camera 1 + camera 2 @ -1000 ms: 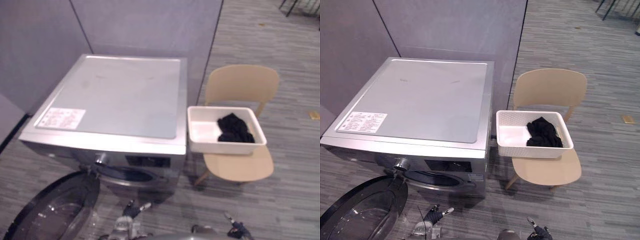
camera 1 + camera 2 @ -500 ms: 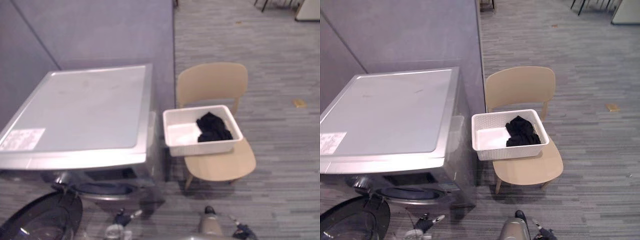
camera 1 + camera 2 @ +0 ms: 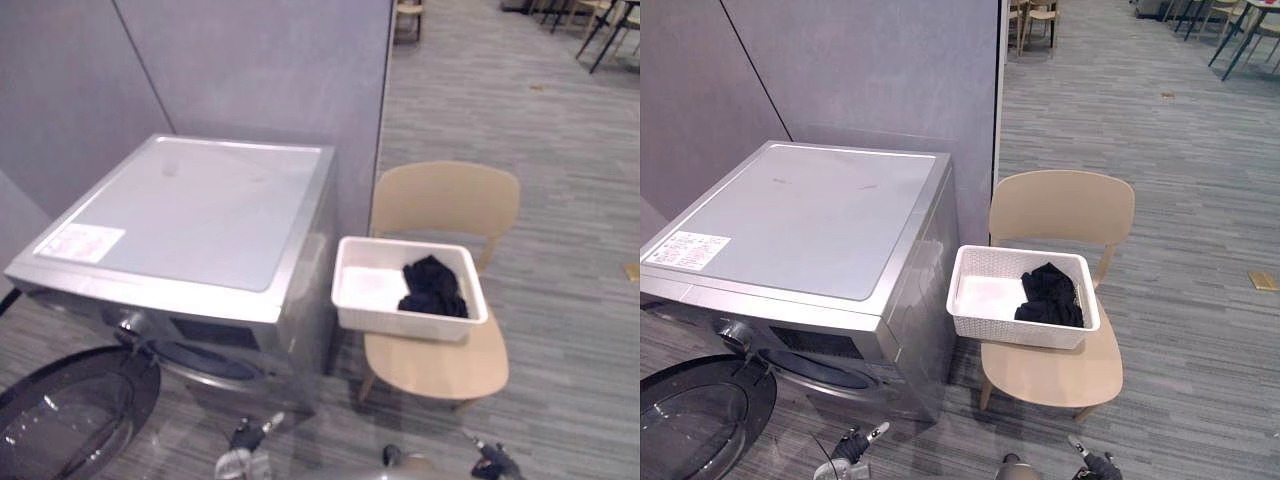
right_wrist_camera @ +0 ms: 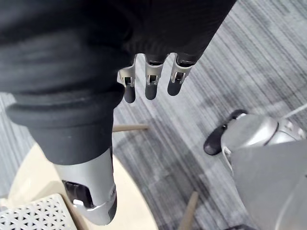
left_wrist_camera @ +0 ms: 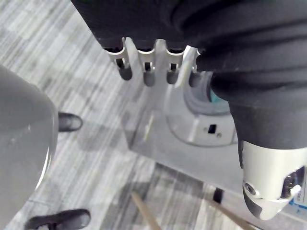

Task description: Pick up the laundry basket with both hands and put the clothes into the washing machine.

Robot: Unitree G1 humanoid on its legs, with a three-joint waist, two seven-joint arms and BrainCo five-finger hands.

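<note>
Laundry basket (image 3: 1020, 335) on chair (image 3: 1060, 205), just beside washing machine (image 3: 800, 220).

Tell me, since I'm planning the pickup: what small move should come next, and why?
Probably reach both arms toward the laundry basket: it sits on the chair with dark clothes inside, while the left robot hand and right robot hand hang low, open and empty.

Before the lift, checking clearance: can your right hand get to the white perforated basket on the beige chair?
Probably yes: the right hand hangs open near the chair, nothing standing between it and the basket.
</note>
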